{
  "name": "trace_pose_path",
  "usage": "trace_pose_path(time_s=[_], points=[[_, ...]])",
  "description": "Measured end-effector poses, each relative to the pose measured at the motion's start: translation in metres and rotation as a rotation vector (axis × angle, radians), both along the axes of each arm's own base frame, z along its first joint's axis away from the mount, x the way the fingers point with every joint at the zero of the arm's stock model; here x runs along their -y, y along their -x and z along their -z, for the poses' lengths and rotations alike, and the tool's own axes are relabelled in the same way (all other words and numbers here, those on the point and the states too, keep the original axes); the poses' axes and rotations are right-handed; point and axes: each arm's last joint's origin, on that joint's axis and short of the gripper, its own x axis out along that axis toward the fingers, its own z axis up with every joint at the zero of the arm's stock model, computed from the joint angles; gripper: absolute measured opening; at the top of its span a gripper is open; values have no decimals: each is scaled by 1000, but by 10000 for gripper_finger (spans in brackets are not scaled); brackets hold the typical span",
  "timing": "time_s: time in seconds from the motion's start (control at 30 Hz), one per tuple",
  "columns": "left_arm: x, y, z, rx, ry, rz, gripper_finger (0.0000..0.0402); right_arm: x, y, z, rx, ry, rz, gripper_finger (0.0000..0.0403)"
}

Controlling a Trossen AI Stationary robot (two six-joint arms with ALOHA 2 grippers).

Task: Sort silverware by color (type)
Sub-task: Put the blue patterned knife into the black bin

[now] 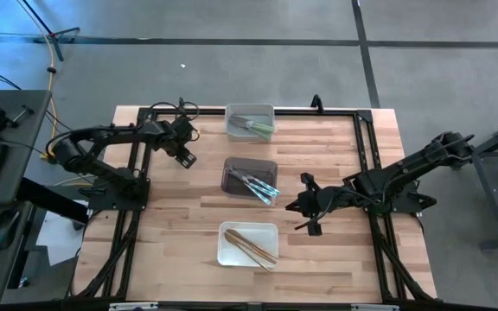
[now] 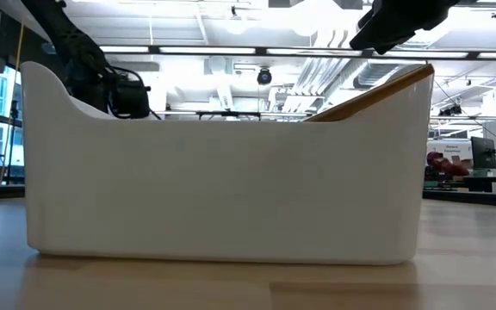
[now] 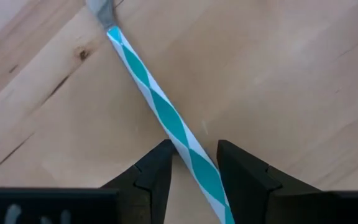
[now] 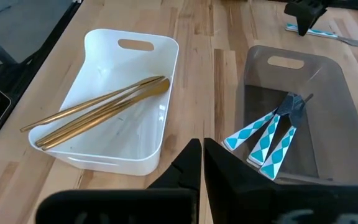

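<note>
One teal-and-white patterned utensil (image 3: 157,106) lies flat on the bare wood to the left of the dark bin. My left gripper (image 3: 194,165) is open just above it, with one finger on each side of its handle. I see no touch. The right wrist view shows that gripper (image 4: 304,17) far off over the same utensil (image 4: 328,32). Green utensils lie in the far bin (image 1: 250,122). More teal-patterned ones (image 4: 269,140) lie in the dark middle bin (image 1: 250,176). Tan ones (image 4: 98,109) lie in the white near bin (image 1: 248,244). My right gripper (image 1: 305,206) is shut and hovers to the right of the bins.
The three bins stand in a row down the table's middle. In the low view the white bin (image 2: 222,189) fills the foreground, with a tan utensil (image 2: 377,90) slanting over its rim. Black frame rails (image 1: 366,155) run along the table's left, far and right sides.
</note>
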Motion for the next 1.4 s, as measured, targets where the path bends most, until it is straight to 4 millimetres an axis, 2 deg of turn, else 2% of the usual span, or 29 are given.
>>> trace_pose_path(time_s=[0.1, 0.3, 0.57, 0.8, 0.93, 1.03, 1.27, 1.4], points=[[0, 0, 3, -17, 14, 35, 103, 0, 0, 0, 0, 0, 0, 0], [2, 0, -3, 27, 9, 70, 22, 0, 0, 0, 2, 37, -25, 0], [7, 6, -26, 112, -58, 44, 22, 1, 0, 1, 0, 81, -1, 0], [21, -3, -52, 512, -53, 70, 22, 5, 0, 1, 15, 166, 83, 0], [33, -7, -58, 747, -94, 90, 22, 7, 0, 0, 34, 227, 121, 0], [42, -10, -56, 928, -152, 103, 22, 10, -6, 1, 118, 215, 172, 0], [66, -13, -56, 1365, -279, 214, 22, 35, -15, 35, 352, 32, 221, 7], [83, -18, -67, 1551, -342, 325, 22, 54, -26, 51, 450, -58, 256, 45]])
